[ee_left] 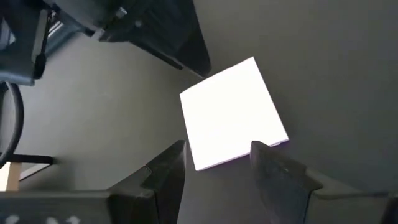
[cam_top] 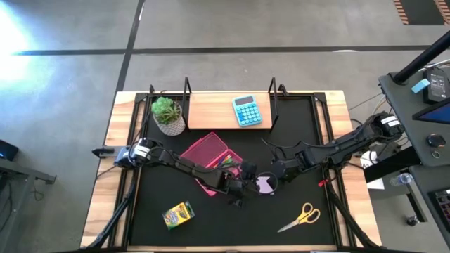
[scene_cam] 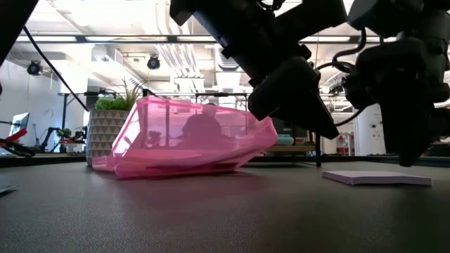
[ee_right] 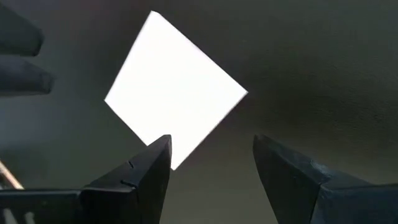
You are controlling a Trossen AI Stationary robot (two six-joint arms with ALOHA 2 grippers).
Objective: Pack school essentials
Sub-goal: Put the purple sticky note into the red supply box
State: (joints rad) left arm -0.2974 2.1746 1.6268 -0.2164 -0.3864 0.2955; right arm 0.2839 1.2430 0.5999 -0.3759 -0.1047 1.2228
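A small pale lilac notepad (cam_top: 265, 184) lies flat on the black mat (cam_top: 302, 133), just right of the pink zip pouch (cam_top: 209, 156). It shows white in both wrist views (ee_left: 233, 115) (ee_right: 174, 93) and edge-on in the low view (scene_cam: 376, 178). My left gripper (ee_left: 217, 165) is open, hovering at the pad's left side (cam_top: 242, 187). My right gripper (ee_right: 211, 155) is open too, hanging over the pad's far-right side (cam_top: 279, 171). Some coloured items show at the pouch's mouth (cam_top: 226, 162). The crayon box (cam_top: 178, 214) and the yellow-handled scissors (cam_top: 301, 217) lie flat near the front edge.
A light-blue calculator (cam_top: 247, 110) lies on the wooden board at the far edge, and a potted plant (cam_top: 167, 114) stands at the far left. The two arms almost meet over the mat's middle. Bare mat stretches between the crayon box and the scissors.
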